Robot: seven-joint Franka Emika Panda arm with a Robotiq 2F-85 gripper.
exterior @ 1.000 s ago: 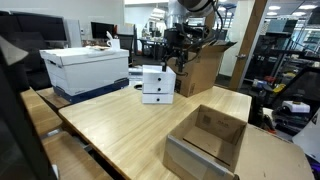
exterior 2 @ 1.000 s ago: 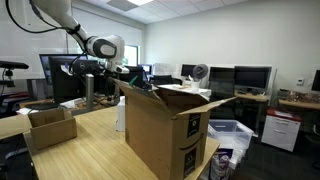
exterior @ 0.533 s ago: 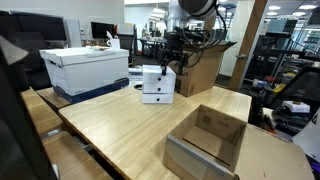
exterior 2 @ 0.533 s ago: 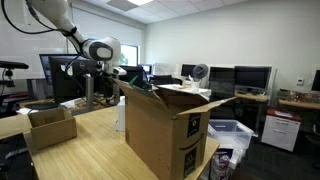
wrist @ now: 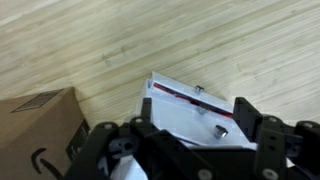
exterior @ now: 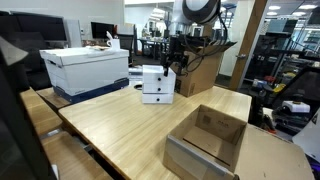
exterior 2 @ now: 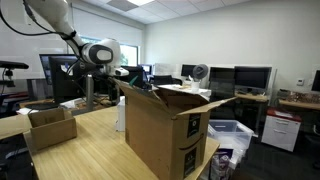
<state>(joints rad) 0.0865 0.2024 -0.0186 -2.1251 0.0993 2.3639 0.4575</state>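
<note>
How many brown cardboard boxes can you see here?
2. A low open box lies near the front edge of the table; a tall box with raised flaps stands at the far end, beside the white drawer unit. Background clutter may hide more.

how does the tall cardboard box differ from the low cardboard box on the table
The tall cardboard box rises above the white drawers; the low cardboard box is shallow. The tall one's flaps stick up and out; the low one shows none raised. The tall one carries black print; the low one looks plain. Both are brown and open-topped.
</note>
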